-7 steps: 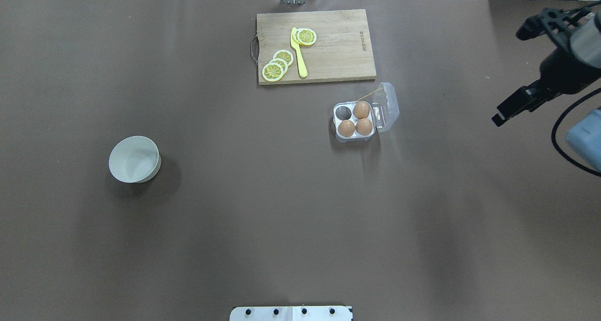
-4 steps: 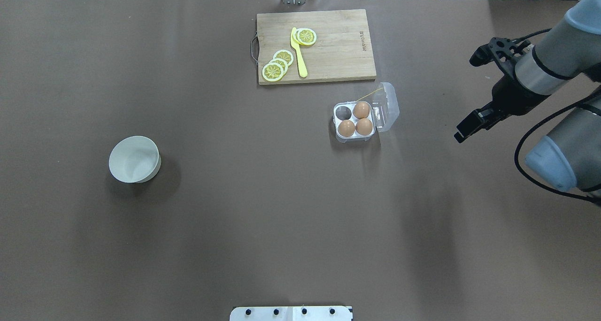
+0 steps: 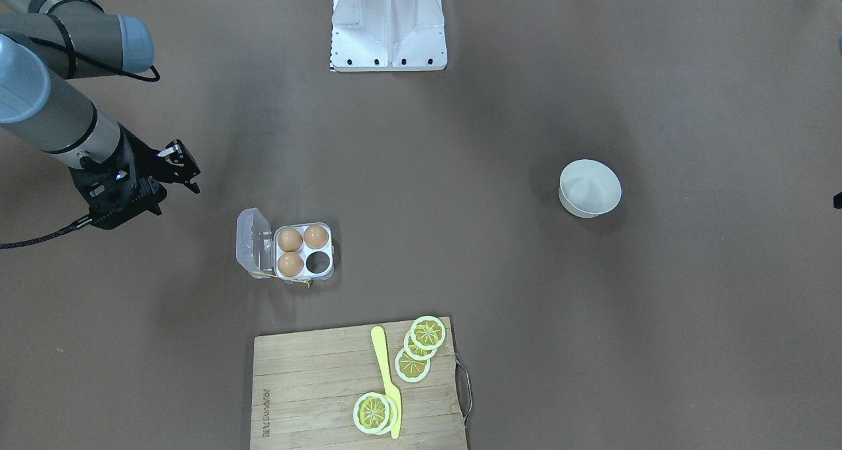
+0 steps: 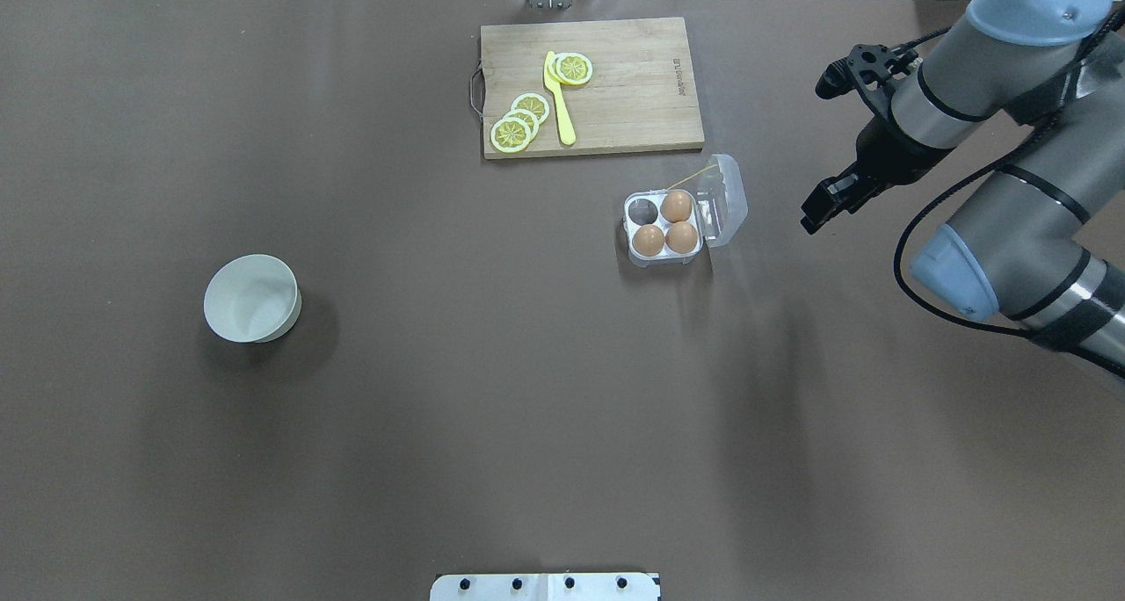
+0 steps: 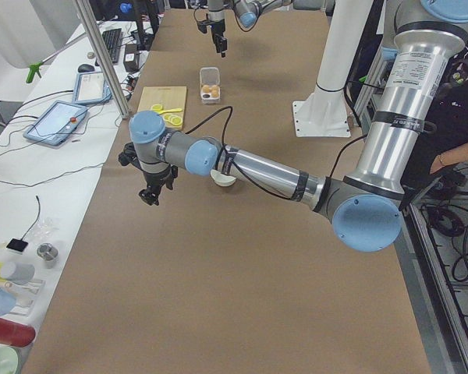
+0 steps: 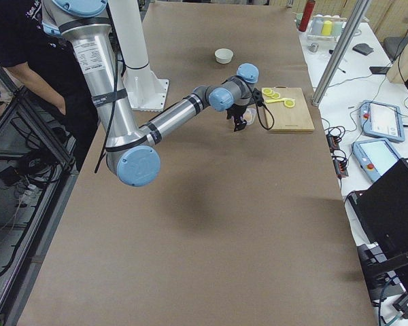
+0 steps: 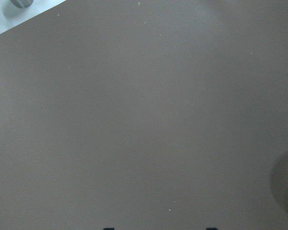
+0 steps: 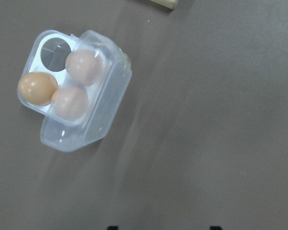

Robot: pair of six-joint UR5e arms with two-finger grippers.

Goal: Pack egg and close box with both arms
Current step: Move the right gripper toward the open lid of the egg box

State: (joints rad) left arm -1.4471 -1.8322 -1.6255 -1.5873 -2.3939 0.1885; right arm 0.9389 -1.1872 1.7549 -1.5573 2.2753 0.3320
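While the overhead view leaves the left gripper (image 5: 149, 198) out altogether, the exterior left view shows it hanging above the table (image 4: 439, 425) near its far edge. Its own wrist view shows brown covering, a pale strip beyond that edge in the top left corner, and two dark fingertips (image 7: 108, 228) set well apart at the bottom rim, so its fingers are spread. Rightward in the overhead view come the white bowl (image 4: 250, 298), well apart from everything, then the wooden cutting board (image 4: 633, 100) with lemon slices (image 4: 512, 133) and a yellow knife (image 4: 560, 109), its far side close to the table's far edge. Just on the robot's side of the board's right corner, not touching it, sits the clear egg box (image 4: 642, 207). Three brown eggs (image 4: 649, 239) fill three cells, the far left cell holds none, and the lid (image 4: 728, 199) stands open on the right side. Only the right wrist view shows two eggs pale through that tilted lid. The right gripper (image 4: 819, 206) hangs above the table to the right of the lid, apart from it, with brown covering between them; its tips, at the bottom rim of its wrist view, are likewise spread and hold nothing
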